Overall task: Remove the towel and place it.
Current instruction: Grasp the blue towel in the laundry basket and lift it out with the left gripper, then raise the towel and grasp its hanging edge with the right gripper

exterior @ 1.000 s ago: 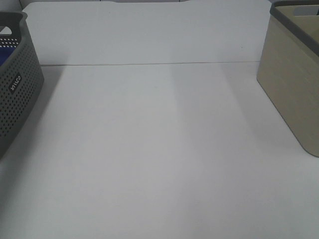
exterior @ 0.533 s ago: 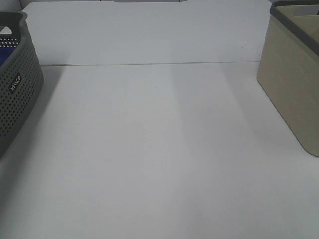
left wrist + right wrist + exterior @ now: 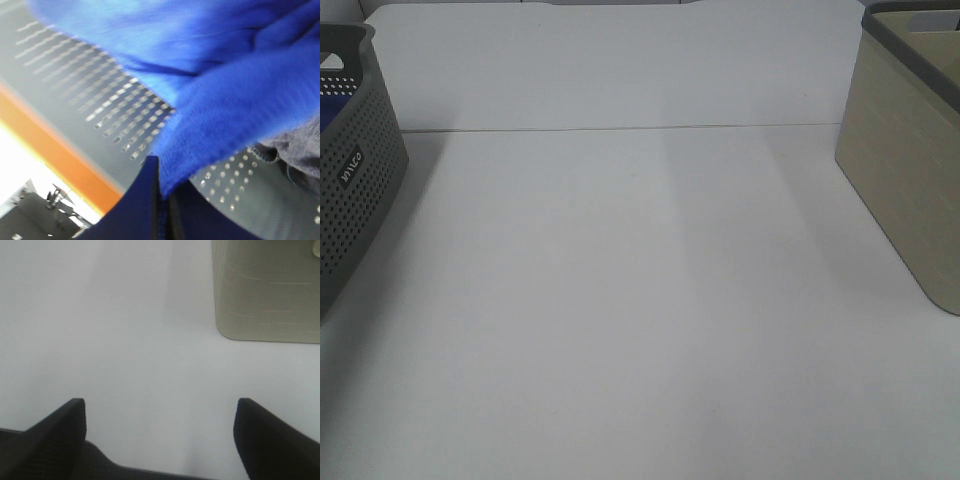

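Observation:
The towel [image 3: 235, 100], royal-blue and plush, fills most of the left wrist view and lies bunched inside the grey perforated basket [image 3: 100, 95]. My left gripper [image 3: 163, 187] is shut on a fold of the towel, with the cloth pinched between its dark fingers [image 3: 142, 200]. In the exterior high view only a sliver of the towel [image 3: 326, 112] shows inside the grey basket [image 3: 355, 190] at the left edge. My right gripper [image 3: 160, 412] hangs open over the white table [image 3: 125, 340] with nothing between its fingers [image 3: 60, 427]. Neither arm shows in the exterior high view.
A beige basket [image 3: 910, 170] with a grey rim stands at the right edge of the table [image 3: 640, 300], also seen ahead of the right gripper as the beige basket [image 3: 265, 290]. A darker grey cloth [image 3: 300, 150] lies beside the towel in the grey basket.

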{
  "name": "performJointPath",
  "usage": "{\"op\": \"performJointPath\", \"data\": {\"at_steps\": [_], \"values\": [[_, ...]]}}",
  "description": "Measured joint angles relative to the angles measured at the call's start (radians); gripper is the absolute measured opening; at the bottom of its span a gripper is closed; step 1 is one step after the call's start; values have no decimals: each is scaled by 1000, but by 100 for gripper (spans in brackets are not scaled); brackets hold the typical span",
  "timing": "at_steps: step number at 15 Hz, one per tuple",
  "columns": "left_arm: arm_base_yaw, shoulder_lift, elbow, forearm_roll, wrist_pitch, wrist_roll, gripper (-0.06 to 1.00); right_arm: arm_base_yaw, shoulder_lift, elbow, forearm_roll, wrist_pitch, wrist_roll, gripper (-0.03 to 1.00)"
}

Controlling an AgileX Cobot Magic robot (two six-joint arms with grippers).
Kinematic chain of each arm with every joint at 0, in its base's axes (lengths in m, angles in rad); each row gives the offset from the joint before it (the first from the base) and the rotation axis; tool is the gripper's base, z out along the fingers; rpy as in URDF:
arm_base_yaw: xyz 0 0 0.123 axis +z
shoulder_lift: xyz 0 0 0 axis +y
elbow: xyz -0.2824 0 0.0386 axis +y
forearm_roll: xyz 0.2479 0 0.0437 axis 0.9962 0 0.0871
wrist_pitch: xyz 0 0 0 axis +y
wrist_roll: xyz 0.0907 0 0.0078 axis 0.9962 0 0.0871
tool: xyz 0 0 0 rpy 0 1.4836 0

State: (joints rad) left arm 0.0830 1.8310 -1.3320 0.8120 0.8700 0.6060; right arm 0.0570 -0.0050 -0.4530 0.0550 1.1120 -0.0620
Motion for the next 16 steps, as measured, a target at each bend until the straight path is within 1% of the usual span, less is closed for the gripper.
{"op": "performJointPath", "data": {"at_steps": [6,7,8,9,13,14,16], "values": [[0,-233,-5,-101,12,0,0,0,0,0,0,0,0,80],[0,-276,-5,-133,3,0,0,0,0,0,0,0,0,80],[0,-355,-5,-208,-27,0,0,0,0,0,0,0,0,80],[0,-389,-5,-249,-40,0,0,0,0,0,0,0,0,80],[-3,-446,-23,-383,-71,0,0,0,0,0,0,0,0,80],[-8,-446,-34,-392,-73,0,0,0,0,0,0,0,0,80],[-57,-446,-96,-405,-83,0,0,0,0,0,0,0,0,80]]}}
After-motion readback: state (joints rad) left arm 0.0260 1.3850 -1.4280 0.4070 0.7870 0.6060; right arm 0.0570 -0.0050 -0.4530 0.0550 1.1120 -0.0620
